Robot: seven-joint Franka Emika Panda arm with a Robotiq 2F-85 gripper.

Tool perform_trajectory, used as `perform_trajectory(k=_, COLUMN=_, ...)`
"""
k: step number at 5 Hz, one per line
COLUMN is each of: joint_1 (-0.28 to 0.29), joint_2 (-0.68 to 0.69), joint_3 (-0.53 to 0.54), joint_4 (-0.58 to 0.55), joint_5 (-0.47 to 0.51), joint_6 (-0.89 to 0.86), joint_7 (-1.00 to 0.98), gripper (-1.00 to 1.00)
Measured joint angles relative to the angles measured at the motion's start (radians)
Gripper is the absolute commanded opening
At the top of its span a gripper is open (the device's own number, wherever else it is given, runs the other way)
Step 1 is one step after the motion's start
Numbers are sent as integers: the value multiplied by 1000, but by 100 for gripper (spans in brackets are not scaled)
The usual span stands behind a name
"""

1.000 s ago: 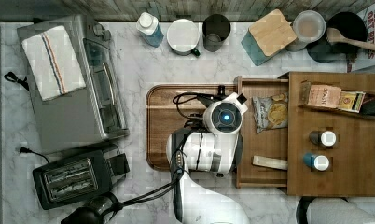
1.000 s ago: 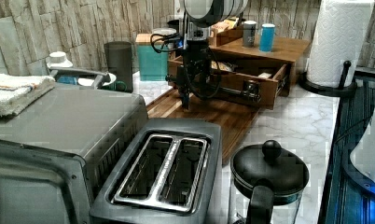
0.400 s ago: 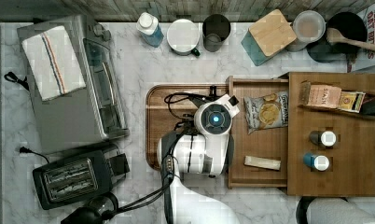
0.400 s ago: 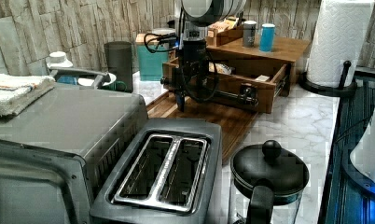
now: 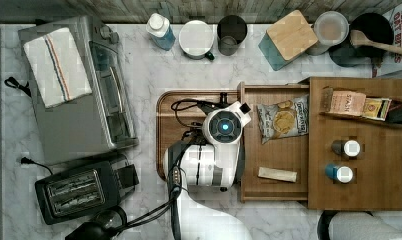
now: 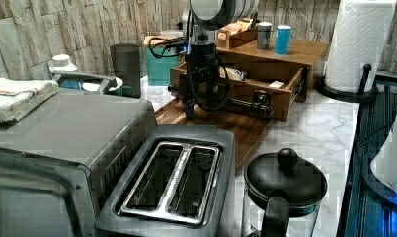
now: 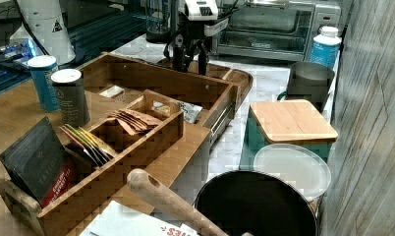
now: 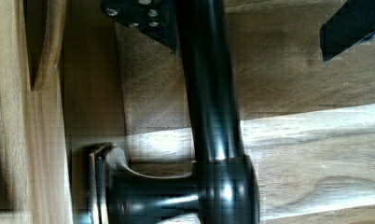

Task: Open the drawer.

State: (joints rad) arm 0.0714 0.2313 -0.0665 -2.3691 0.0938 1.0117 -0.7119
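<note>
White marble counter, centre-right in the top view: medium-brown wooden drawer [image 5: 276, 145] standing well out of its cabinet. Black gripper [image 6: 189, 101] astride long black bar handle [image 8: 209, 88], fingers spread apart, bar crosswise between them.

The white marble counter [image 5: 154, 65] carried everything. Under the gripper's fingers [image 6: 188, 109] lay a flat rounded-corner wooden tray [image 5: 181, 107], and just beyond them stood the box cabinet [image 5: 379, 180] with its drawer [image 5: 276, 185] drawn out over the tray. On the side of the fingers away from the cabinet sat a toaster oven [image 5: 84, 115] with a striped towel on top and, near it, a black toaster [image 5: 74, 190]. Well apart from the fingers, along the wall, stood a blue bottle [image 5: 160, 31], a white-lidded mug [image 5: 196, 39], a dark cup [image 5: 231, 34], a teal box with a wooden lid [image 5: 290, 37] and a black pot [image 5: 366, 35]
</note>
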Motion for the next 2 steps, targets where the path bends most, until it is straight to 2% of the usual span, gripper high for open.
perform_trajectory(k=2, joint_1=5, joint_2=-9, joint_3=-2, joint_4=-20, joint_5=-5, joint_6=34, joint_7=0, gripper=100)
